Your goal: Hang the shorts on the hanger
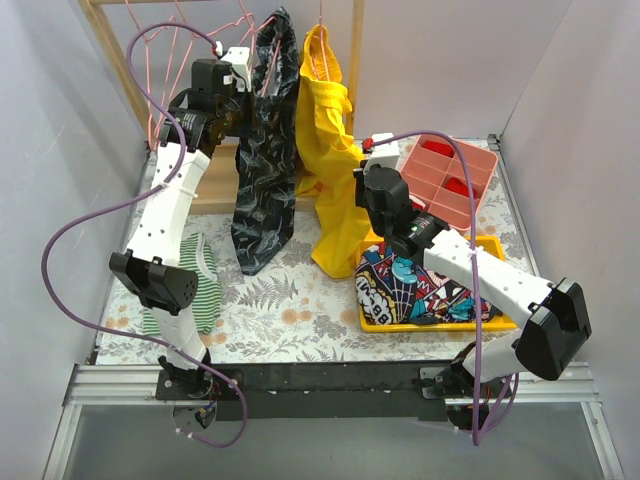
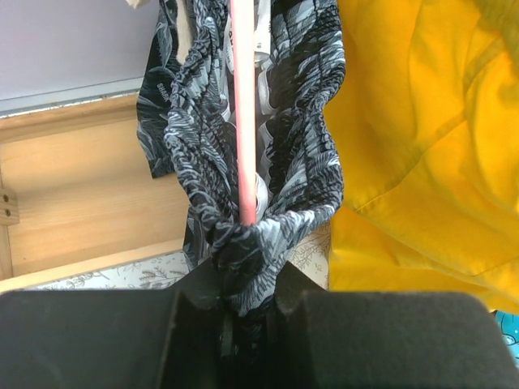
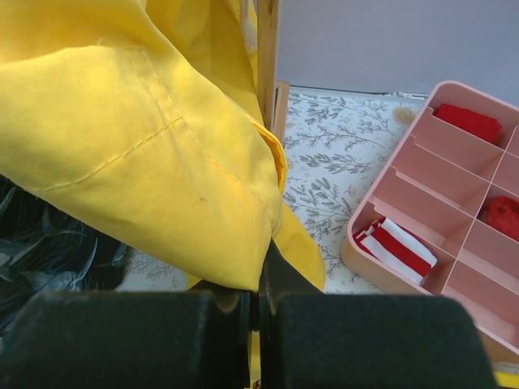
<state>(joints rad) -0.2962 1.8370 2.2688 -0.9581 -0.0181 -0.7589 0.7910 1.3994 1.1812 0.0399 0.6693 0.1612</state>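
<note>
The shorts [image 1: 262,150], dark with a pale grey leafy print, hang long from the top of the rack. My left gripper [image 1: 238,72] is raised to the rack and shut on their bunched waistband. In the left wrist view the gripper [image 2: 243,288] pinches the gathered shorts [image 2: 284,162], and a pink hanger wire [image 2: 243,113] runs straight down into the fold of fabric. More pink hangers [image 1: 185,50] hang at the rack's left. My right gripper [image 1: 368,182] is at the yellow garment's right edge. In the right wrist view the gripper [image 3: 261,279] is closed on that garment's hem.
The yellow garment [image 1: 325,150] hangs right beside the shorts and drapes onto the table. A pink compartment tray [image 1: 478,165] stands at the back right. A yellow bin [image 1: 492,243] holds a spider-web cloth [image 1: 415,290]. A green striped cloth [image 1: 195,280] lies at the left. The wooden rack frame [image 1: 120,70] is behind.
</note>
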